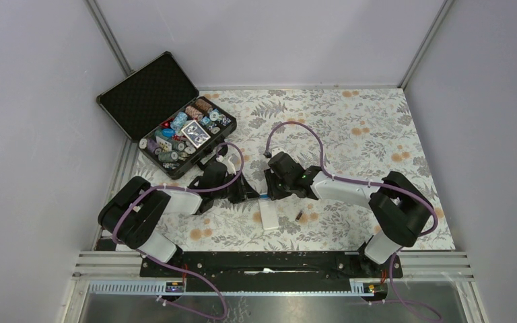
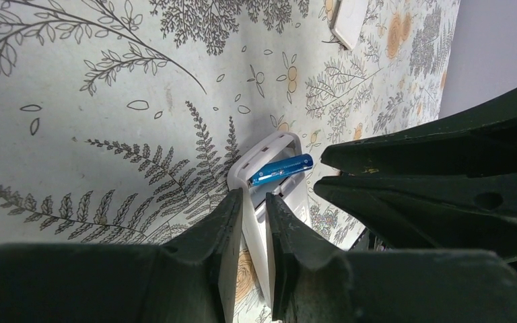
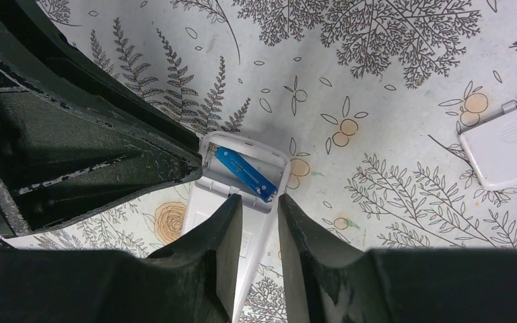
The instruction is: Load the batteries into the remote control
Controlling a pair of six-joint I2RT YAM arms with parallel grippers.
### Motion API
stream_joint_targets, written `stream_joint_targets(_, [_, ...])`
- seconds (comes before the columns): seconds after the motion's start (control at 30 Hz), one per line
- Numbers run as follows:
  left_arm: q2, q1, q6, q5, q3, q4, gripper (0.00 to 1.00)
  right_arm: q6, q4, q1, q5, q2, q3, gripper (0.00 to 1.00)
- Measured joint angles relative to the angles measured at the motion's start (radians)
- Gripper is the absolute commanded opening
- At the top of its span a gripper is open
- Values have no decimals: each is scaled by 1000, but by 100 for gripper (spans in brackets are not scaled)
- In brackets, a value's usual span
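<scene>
Clamping the remote control (image 2: 242, 165) in the left claw (image 2: 252, 202) holds its open bay steady under the blue battery (image 2: 281, 169) lying askew inside, while the right claw (image 3: 259, 202), narrowed over the same edge, may be gripping or nudging, I can't tell, with the reddish battery (image 1: 299, 216) waiting on the desk (image 1: 350, 134).

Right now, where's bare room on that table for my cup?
Bare cloth along the back wall, right of the chip case, beyond the right arm. Crowded: mid-table, where left gripper and right gripper meet at the remote control, white cover and reddish battery beside.
</scene>
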Motion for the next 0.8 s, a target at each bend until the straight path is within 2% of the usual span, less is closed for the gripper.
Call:
stream_joint_targets(0.27, [0,0,-2,2,0,1,20,6,0,0,-1,15,0,32])
stream_joint_targets(0.63, [3,0,-2,3,0,1,19,15,1,0,-19,31,14,21])
stream_joint_targets(0.8, [5,0,-2,6,0,1,19,15,0,-1,-19,36,18,20])
